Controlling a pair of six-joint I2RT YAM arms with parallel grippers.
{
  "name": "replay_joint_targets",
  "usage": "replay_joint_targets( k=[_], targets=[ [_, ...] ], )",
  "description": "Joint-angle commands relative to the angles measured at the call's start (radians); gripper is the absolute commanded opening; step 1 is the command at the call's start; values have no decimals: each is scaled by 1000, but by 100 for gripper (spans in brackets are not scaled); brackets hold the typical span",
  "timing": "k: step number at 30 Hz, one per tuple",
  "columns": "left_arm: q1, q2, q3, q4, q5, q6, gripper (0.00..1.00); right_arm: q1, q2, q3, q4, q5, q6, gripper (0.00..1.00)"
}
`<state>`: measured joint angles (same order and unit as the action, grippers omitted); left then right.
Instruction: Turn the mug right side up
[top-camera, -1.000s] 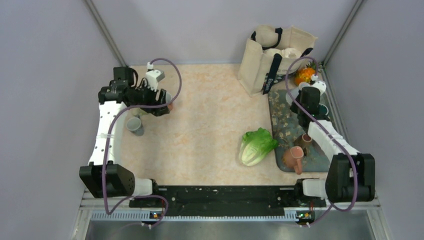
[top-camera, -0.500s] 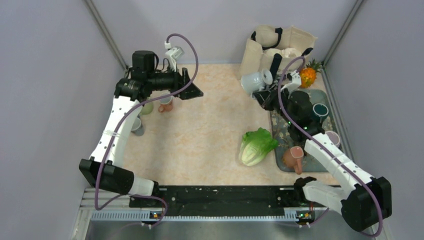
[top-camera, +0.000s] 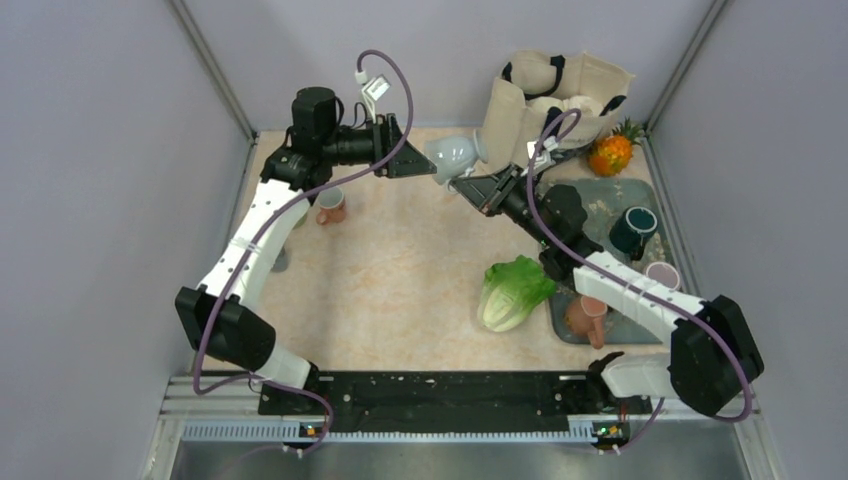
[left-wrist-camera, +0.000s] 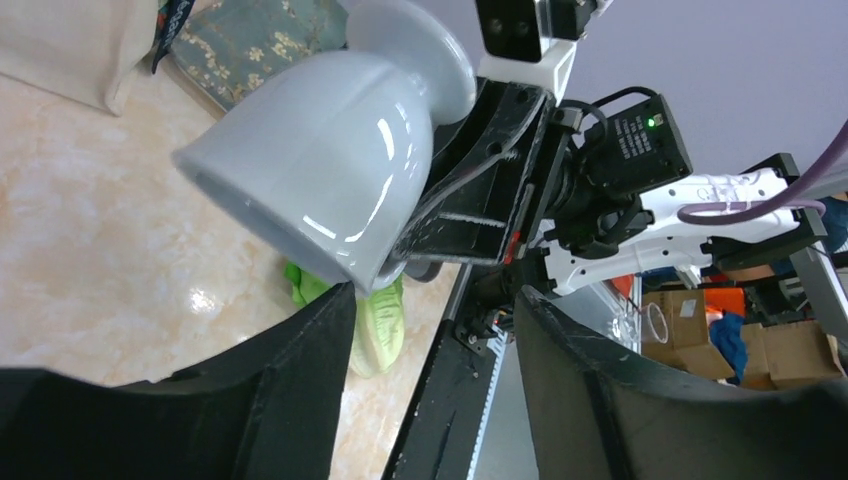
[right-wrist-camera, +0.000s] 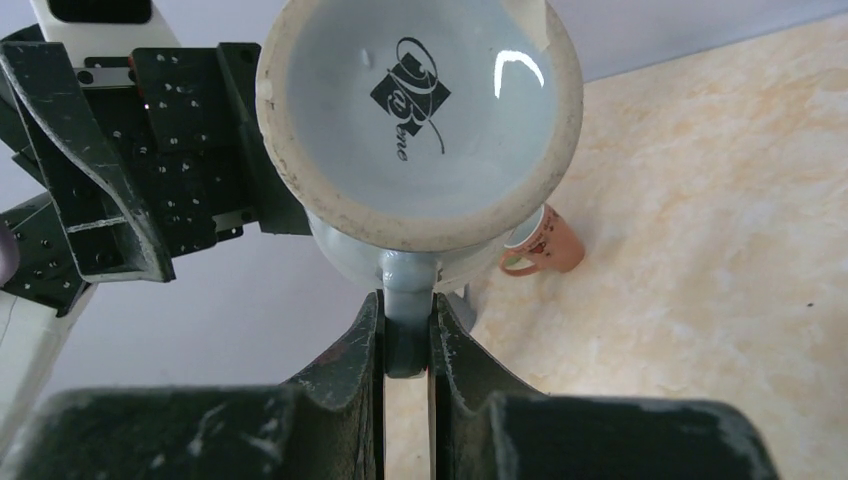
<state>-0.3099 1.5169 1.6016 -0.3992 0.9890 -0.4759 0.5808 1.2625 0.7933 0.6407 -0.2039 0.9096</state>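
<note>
The pale glazed mug (left-wrist-camera: 320, 180) hangs in the air well above the bench (right-wrist-camera: 720, 200), between the two arms, tipped roughly on its side with its mouth toward the left arm and its foot toward the right wrist camera. The right claw (right-wrist-camera: 405, 310) is pinched closed on the narrow handle (right-wrist-camera: 405, 290) alone, and that is the only hold on it. The left claw (left-wrist-camera: 432, 298) is spread wide and holds nothing, its fingers (left-wrist-camera: 300, 380) just short of the mug's rim without appearing to touch it. The weak point is probably the handle grip: it is thin and off-centre, so the heavy body could swing around it during any wrist roll, or slide out altogether on the slick glaze and drop to the bench, where it might chip or break. If a handover is intended, the danger lies in timing, since the right claw letting go before the left one has closed would leave nothing holding the mug. The body also looks about as wide as the left claw's spread, so the fingers could catch the rim and knock it instead of closing around it. The two claws sit very close together, so they could hit each other. A small orange mug (right-wrist-camera: 548, 243) stands on the bench beneath and could be hit by a fall
</note>
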Motion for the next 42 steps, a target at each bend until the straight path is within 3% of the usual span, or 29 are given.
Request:
replay_joint_targets(
  k=[1,10,12,15,19,20,23,27,33,37,42],
  targets=[
    [-17,4,22,105,28,-59,61,34,29,104,204,-26,45,0],
    [-23,17,20,118,6,-73,53,79,105,123,321,-53,127,0],
    [-23,19,31,123,10,-82,40,84,117,126,331,-55,147,0],
    [-23,21,55,129,9,-88,1,89,141,129,338,-66,166,0],
    [-10,10,55,71,-50,-34,0,89,171,129,297,-78,176,0],
    [-2,5,52,42,-87,1,0,89,172,130,261,-78,163,6],
    [12,-3,68,-101,-270,163,0,89,179,141,108,-84,100,50],
    [28,-12,59,-224,-500,371,0,93,192,143,-44,-135,25,79],
    [44,-22,33,-504,-727,705,0,96,144,156,-249,-170,-125,88],
    [45,-26,-43,-718,-918,880,0,96,71,219,-564,4,-325,90],
    [71,-22,-199,-755,-1081,974,0,94,17,244,-769,220,-459,92]
  ],
)
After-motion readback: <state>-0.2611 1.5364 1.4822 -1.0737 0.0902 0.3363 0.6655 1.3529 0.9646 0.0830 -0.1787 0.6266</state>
